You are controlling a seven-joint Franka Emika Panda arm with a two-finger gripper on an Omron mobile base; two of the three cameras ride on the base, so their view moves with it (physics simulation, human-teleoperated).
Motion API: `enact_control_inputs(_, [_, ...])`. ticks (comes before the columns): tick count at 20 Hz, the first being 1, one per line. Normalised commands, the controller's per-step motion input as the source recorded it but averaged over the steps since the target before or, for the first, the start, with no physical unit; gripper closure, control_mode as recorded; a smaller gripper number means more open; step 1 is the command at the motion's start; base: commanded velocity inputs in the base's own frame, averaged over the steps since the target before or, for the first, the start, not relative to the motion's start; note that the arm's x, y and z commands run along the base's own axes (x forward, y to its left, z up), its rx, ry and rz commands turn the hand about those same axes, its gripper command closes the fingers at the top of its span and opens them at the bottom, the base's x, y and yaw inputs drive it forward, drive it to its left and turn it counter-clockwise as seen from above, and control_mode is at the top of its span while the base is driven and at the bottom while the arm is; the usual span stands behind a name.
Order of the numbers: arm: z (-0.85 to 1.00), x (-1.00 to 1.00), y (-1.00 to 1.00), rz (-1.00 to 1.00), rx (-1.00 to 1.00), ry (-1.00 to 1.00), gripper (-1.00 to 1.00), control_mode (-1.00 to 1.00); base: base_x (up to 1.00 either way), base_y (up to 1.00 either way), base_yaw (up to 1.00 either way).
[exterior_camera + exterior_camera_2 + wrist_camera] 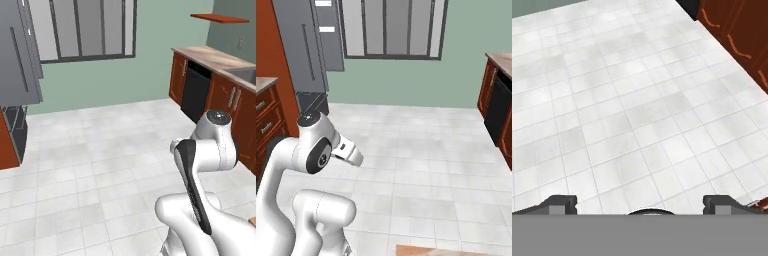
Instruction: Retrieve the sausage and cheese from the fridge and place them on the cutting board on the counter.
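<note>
The grey fridge (17, 55) stands at the far left, across the tiled floor, with a long bar handle (19, 59); in the right base view the fridge (306, 50) shows white door bins (326, 29). The marbled counter (210, 56) runs along the right wall over red-brown cabinets. My gripper (641, 202) hangs over bare floor tiles, open, its two fingertips (562, 202) wide apart with nothing between them. The sausage, the cheese and the cutting board are out of view.
A black dishwasher front (194, 92) sits under the right counter, and a sink (245, 75) is set into it. A large window (82, 27) fills part of the back wall. Red-brown drawers (266, 120) stand at the left. White floor tiles (100, 160) lie between.
</note>
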Motion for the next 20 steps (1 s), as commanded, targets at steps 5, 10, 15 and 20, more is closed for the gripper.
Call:
enact_control_inputs(5, [0.00,0.00,0.00,0.00,0.00,0.00,-1.00,1.00,0.77,-0.01,0.30])
enact_control_inputs(10, [0.00,0.00,0.00,0.00,0.00,0.00,-1.00,1.00,0.80,-0.10,0.18])
enact_control_inputs(15, [0.00,0.00,0.00,0.00,0.00,0.00,-1.00,1.00,0.86,-0.17,0.05])
enact_control_inputs(20, [0.00,0.00,0.00,0.00,0.00,0.00,-1.00,1.00,0.88,-0.18,0.02])
